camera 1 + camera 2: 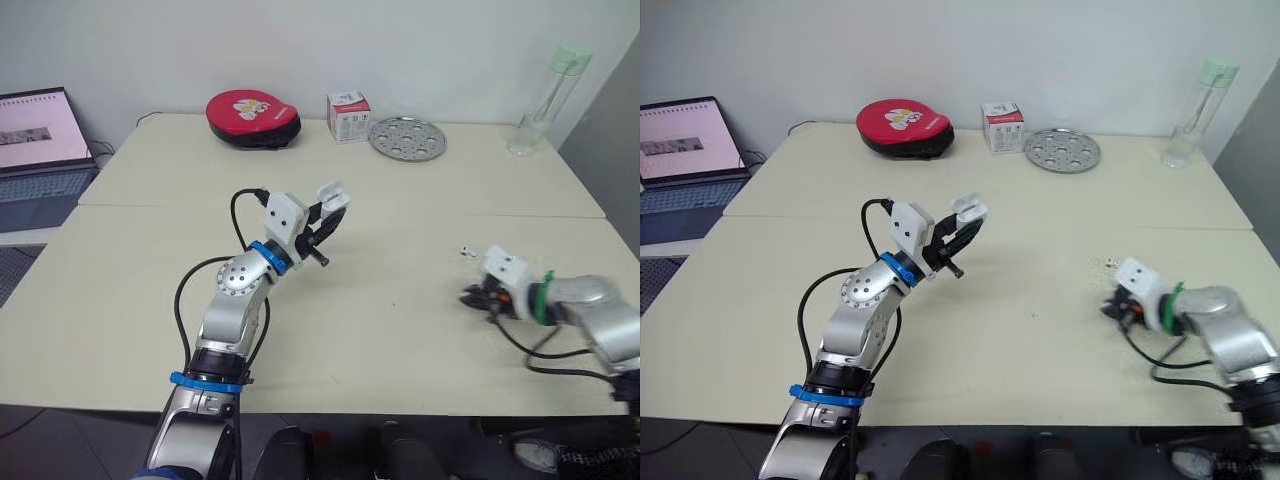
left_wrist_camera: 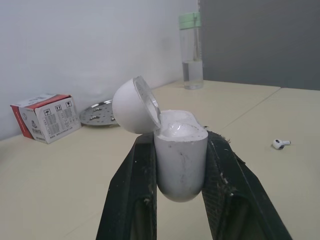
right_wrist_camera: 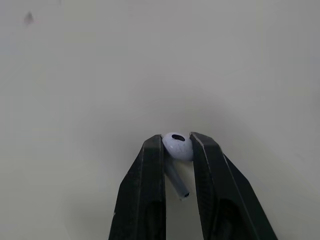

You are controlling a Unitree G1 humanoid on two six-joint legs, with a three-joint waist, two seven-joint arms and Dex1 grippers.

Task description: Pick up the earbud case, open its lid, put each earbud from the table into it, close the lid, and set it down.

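A pale beige surface [image 1: 400, 330] with a smooth matte top runs across the scene, with a thin seam [image 1: 480, 214] crossing it from its left edge to its right edge. A plain white wall [image 1: 400, 50] stands behind the far edge and a dark grey panel [image 2: 250, 40] rises past the far right corner. Along the far edge sit a rounded red pouch [image 1: 252, 117], a small red-and-white carton [image 1: 347, 116] and a round perforated metal disc [image 1: 407, 137]. A clear bottle [image 1: 545, 100] with a pale green cap stands at the far right corner. Off the left edge an open laptop [image 1: 40, 150] is cut by the frame.

The left claw [image 1: 330, 222] is clenched on the earbud case [image 2: 181, 160], held raised above the middle of the surface. The case is glossy white and rounded, and its domed lid [image 2: 131, 105] is tipped open. Its cavities are hard to make out.

Near the right edge the right claw [image 1: 472, 297] pinches the held earbud [image 3: 176, 146] by its smooth white bulb, with the short stem pointing back between the fingers. I cannot tell whether it touches the surface. The loose earbud [image 2: 280, 144] lies on the surface close by, toward the far edge.
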